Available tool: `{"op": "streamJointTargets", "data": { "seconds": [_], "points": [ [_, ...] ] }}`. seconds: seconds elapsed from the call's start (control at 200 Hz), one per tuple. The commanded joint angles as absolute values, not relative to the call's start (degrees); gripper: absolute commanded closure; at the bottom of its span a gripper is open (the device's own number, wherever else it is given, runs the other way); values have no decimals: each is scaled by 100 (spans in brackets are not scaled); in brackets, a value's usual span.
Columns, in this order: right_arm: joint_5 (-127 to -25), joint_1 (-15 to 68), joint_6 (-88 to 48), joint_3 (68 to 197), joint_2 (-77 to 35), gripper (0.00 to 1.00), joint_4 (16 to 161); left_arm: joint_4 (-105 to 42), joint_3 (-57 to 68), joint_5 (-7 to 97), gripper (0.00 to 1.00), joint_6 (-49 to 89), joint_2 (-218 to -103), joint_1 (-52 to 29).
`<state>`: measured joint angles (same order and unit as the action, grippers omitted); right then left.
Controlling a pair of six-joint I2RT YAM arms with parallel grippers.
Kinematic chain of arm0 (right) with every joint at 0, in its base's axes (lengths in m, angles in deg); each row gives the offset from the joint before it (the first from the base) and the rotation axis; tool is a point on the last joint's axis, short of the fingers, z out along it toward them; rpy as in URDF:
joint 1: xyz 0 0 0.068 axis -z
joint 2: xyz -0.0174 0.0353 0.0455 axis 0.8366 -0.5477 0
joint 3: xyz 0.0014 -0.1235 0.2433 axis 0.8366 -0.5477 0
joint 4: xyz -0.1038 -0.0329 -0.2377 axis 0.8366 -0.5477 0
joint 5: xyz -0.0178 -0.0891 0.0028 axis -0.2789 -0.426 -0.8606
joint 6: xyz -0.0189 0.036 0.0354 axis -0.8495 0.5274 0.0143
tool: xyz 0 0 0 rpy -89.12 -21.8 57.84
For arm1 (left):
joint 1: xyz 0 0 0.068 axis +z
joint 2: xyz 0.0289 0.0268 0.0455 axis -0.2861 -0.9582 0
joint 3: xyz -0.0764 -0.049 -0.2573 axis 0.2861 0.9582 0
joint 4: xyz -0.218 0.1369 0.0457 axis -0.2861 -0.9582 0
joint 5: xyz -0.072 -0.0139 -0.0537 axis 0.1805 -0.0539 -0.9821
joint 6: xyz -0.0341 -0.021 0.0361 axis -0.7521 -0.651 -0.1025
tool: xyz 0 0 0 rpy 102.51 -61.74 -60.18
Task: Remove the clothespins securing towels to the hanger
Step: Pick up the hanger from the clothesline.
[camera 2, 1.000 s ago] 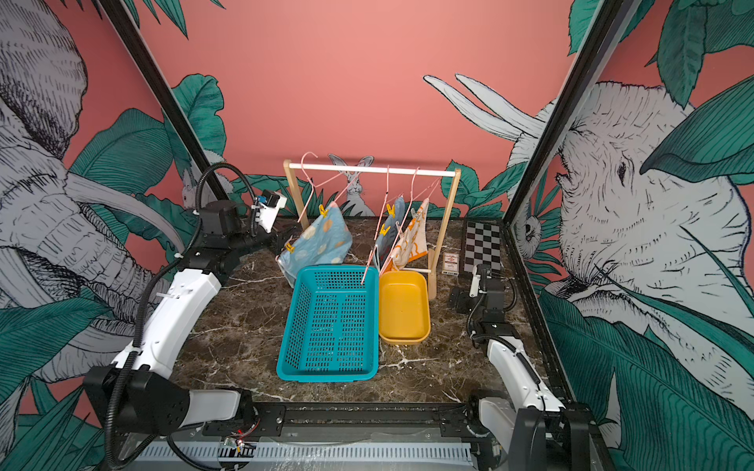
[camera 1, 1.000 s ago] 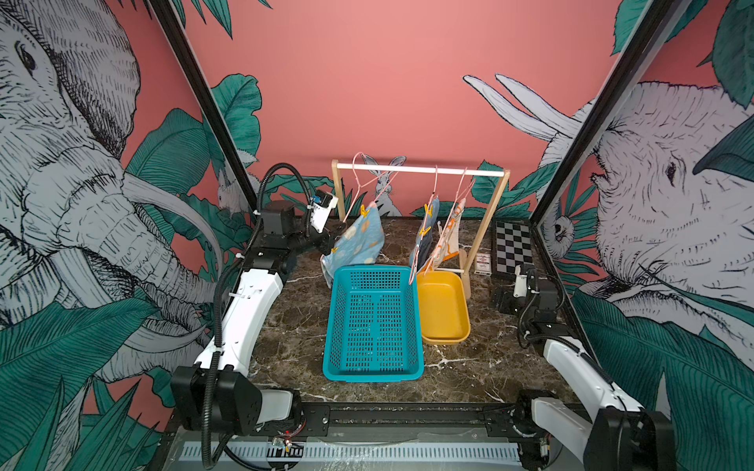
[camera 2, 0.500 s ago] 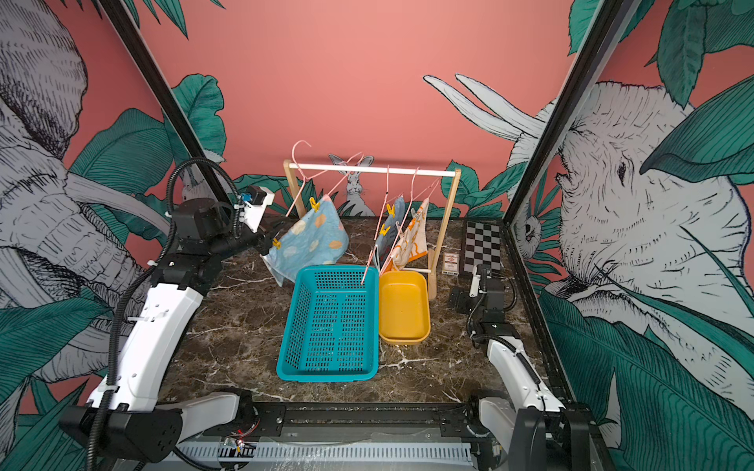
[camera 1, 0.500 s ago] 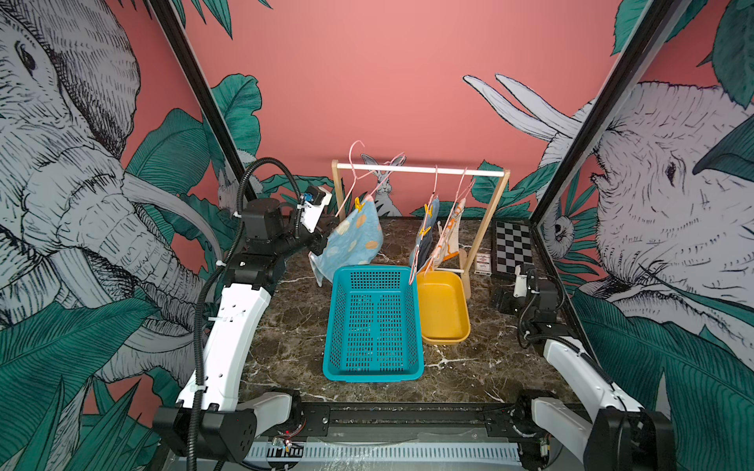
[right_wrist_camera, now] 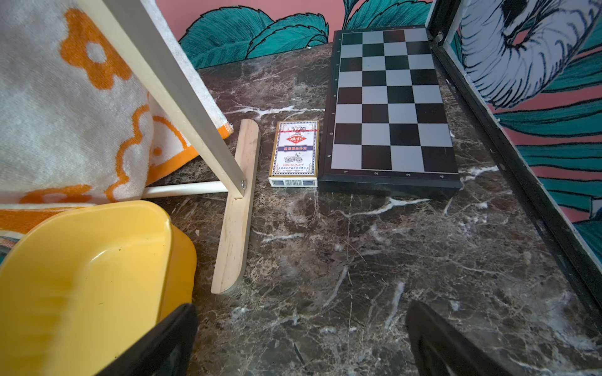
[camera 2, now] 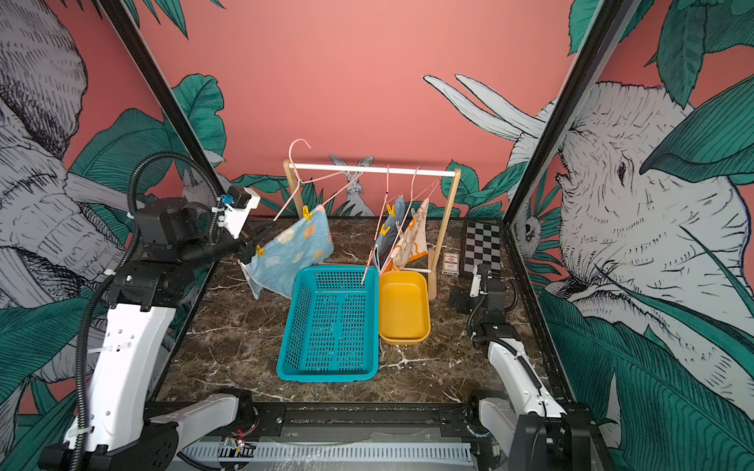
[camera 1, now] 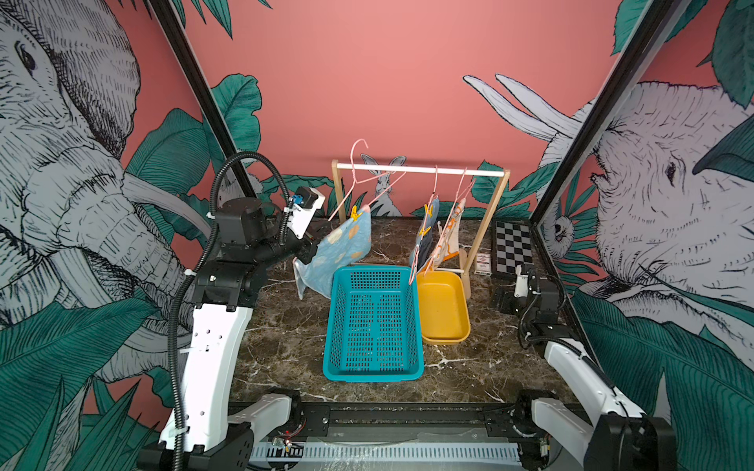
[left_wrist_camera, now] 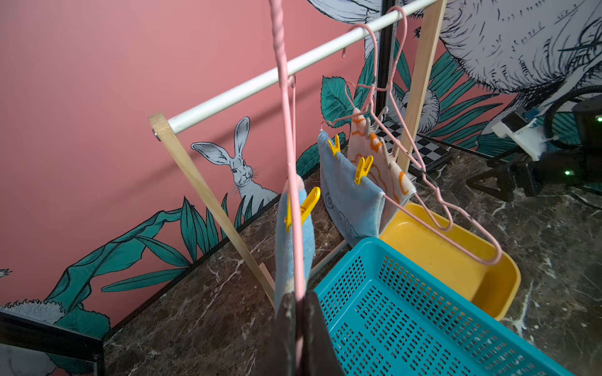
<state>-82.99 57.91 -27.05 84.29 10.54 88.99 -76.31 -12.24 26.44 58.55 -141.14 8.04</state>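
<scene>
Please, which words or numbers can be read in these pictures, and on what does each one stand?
"HIGH QUALITY": card box; its other print is too blurred.
"1 2 3 4": chessboard, on its rim.
Blue towel: lettering, folded, unreadable.

- Both top views hang high over the near edge of the table (camera 1: 285, 346), well back, looking down and toward the pink back wall. They take in the whole rack (camera 1: 420, 170) and the blue basket (camera 1: 373, 322).
- The left wrist view sits close by the rack's left post, looking along the rail toward the right side, with a pink hanger (left_wrist_camera: 286, 130) right at the lens.
- The right wrist view sits low and near, facing the chessboard (right_wrist_camera: 391, 97) and card box (right_wrist_camera: 294, 153).
- All four views share the yellow tub (camera 2: 404, 310).
</scene>
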Motion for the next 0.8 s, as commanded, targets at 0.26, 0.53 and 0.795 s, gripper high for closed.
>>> {"op": "streamJointTargets", "data": {
  "seconds": [0.26,0.53,0.795],
  "points": [
    [-8173,5782,-2667,8639,1160,1,8906,-8268,-1783,2721,100,6103,-13634,783],
    [-8102,5778,-2679,8649,1195,1,8864,-8498,-1987,2302,100,5868,-13606,781],
    [-7981,5775,-2688,8639,1212,1,8847,-8668,-2129,1888,100,5705,-13611,783]
  ]
}}
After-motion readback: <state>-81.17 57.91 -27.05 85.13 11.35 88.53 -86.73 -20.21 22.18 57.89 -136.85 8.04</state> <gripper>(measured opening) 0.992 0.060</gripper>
